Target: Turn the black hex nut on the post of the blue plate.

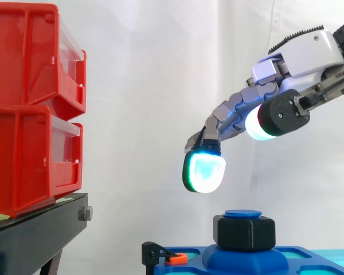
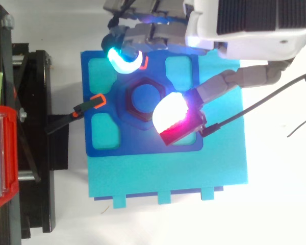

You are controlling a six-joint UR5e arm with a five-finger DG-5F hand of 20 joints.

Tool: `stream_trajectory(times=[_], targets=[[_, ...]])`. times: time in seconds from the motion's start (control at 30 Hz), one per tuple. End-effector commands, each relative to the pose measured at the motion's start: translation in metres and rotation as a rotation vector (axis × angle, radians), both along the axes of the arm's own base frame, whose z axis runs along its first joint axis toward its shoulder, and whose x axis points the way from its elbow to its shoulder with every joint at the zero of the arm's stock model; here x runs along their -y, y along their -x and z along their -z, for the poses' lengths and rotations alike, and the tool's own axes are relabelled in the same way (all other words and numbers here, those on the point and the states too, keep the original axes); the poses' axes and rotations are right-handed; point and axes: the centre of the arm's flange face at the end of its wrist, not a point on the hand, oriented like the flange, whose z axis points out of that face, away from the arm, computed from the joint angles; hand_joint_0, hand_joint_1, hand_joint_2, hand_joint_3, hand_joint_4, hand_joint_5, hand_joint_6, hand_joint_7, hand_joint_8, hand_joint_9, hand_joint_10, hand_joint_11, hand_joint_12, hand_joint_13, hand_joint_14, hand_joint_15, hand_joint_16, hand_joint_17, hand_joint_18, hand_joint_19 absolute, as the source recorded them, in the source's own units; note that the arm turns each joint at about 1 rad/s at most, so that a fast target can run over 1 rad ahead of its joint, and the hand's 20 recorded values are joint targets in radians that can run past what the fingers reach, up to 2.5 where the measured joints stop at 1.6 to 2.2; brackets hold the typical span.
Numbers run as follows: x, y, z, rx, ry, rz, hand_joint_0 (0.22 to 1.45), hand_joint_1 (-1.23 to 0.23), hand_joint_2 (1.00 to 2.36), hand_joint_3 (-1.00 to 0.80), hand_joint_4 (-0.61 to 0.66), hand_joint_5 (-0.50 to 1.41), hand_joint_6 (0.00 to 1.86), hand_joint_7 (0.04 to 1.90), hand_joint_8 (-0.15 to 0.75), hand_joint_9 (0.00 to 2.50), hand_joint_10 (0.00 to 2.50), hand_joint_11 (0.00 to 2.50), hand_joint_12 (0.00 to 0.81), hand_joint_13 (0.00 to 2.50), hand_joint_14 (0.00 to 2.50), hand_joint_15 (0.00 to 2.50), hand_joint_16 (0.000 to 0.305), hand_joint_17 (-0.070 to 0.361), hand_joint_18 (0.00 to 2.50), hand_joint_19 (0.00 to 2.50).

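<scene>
While the hand [image 1: 301, 57] hangs in the air, its fingers are spread wide and loosely bent, and nothing is held between them. Straight below the fingers, clear of every pad, the nut [image 1: 243, 232] sits on the post [image 1: 242, 214], whose blue top shows just above it. The cyan pad [image 1: 204, 172] is the hand's lowest part. In the side view it hovers above the nut and a little past it, on the side away from the wrist, with open air between. The red-white pad [image 1: 264, 123] is higher and nearer the wrist.

From above, the cyan pad [image 2: 123, 58] lies to one side of the nut [image 2: 143, 99] and the red-white pad [image 2: 173, 120] to the opposite side, so the nut falls between them. The plate [image 2: 143, 148] lies beneath the hand on a paler cyan base [image 2: 194, 173]. Past the fingertips, an orange-tipped clamp [image 2: 94, 101] meets the plate's edge. Further out, well apart from the hand, red bins [image 1: 28, 114] stand stacked on a black stand [image 1: 40, 220].
</scene>
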Motion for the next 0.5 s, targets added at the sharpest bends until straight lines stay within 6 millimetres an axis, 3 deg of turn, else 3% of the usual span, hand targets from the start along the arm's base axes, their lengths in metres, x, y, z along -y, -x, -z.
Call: stream_trajectory(times=[0.0,0.13,0.3,0.47], targets=[[-0.009,-0.005,-0.001,0.027,0.000,-0.006,0.45,-0.26,1.00,-0.50,0.24,-0.17,0.50,0.73,0.234,0.23,0.00,0.00,0.358,0.00,0.00,0.00,0.061,0.137,0.00,0.00],[-0.028,-0.007,0.014,0.026,0.002,-0.021,0.43,-0.39,1.00,-0.50,0.24,-0.18,0.50,0.73,0.242,0.22,0.00,0.00,0.369,0.00,0.00,0.00,0.063,0.141,0.00,0.00],[-0.048,-0.012,0.020,0.053,-0.008,-0.041,0.40,-0.64,1.00,-0.50,0.22,-0.22,0.50,0.75,0.240,0.16,0.00,0.00,0.379,0.00,0.00,0.00,0.066,0.148,0.00,0.00],[-0.059,-0.014,0.022,0.057,-0.005,-0.041,0.43,-0.76,1.00,-0.50,0.16,-0.25,0.50,0.76,0.210,0.08,0.00,0.00,0.362,0.00,0.00,0.00,0.063,0.142,0.00,0.00]])
